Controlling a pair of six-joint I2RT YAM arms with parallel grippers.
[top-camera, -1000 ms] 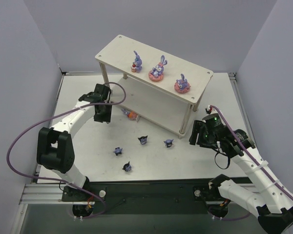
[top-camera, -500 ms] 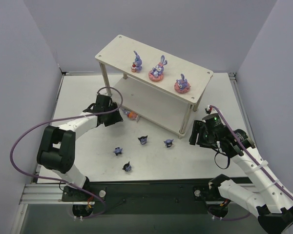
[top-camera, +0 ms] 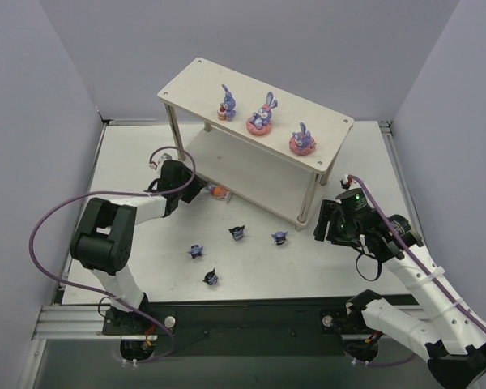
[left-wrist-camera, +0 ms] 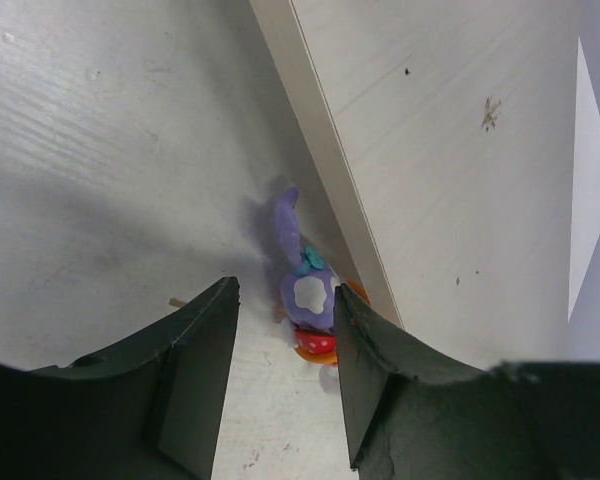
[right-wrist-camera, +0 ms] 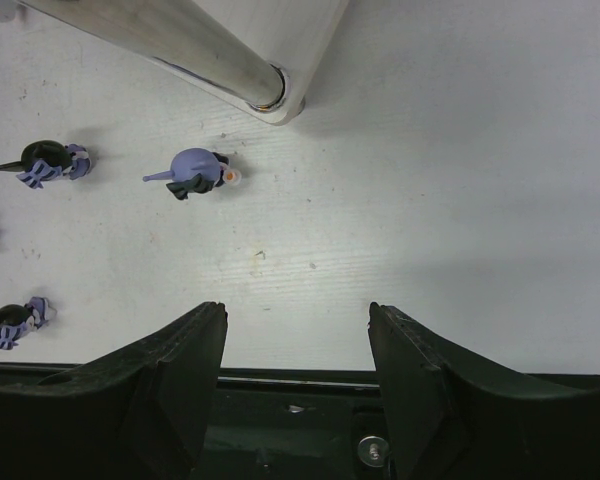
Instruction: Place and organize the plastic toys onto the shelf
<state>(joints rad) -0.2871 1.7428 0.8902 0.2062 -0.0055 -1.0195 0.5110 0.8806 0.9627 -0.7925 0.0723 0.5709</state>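
Observation:
Three purple rabbits (top-camera: 260,114) stand on the top board of the pale wooden shelf (top-camera: 194,80). A fourth rabbit (top-camera: 218,191) lies on its side on the table against the shelf's lower board; in the left wrist view this rabbit (left-wrist-camera: 305,300) lies just ahead of my open left gripper (left-wrist-camera: 285,330), close to the right finger. My left gripper (top-camera: 196,191) is low on the table beside it. Several dark blue figures (top-camera: 237,233) lie in front of the shelf. My right gripper (top-camera: 324,224) is open and empty, with one blue figure (right-wrist-camera: 192,171) ahead of it.
A shelf leg (right-wrist-camera: 180,40) and the corner of the lower board stand in front of the right gripper. The lower board's edge (left-wrist-camera: 320,170) runs right beside the fallen rabbit. Grey walls enclose the table on three sides.
My left gripper has dropped low and moved right toward the fallen rabbit by the shelf. The right arm and the toys have not moved.

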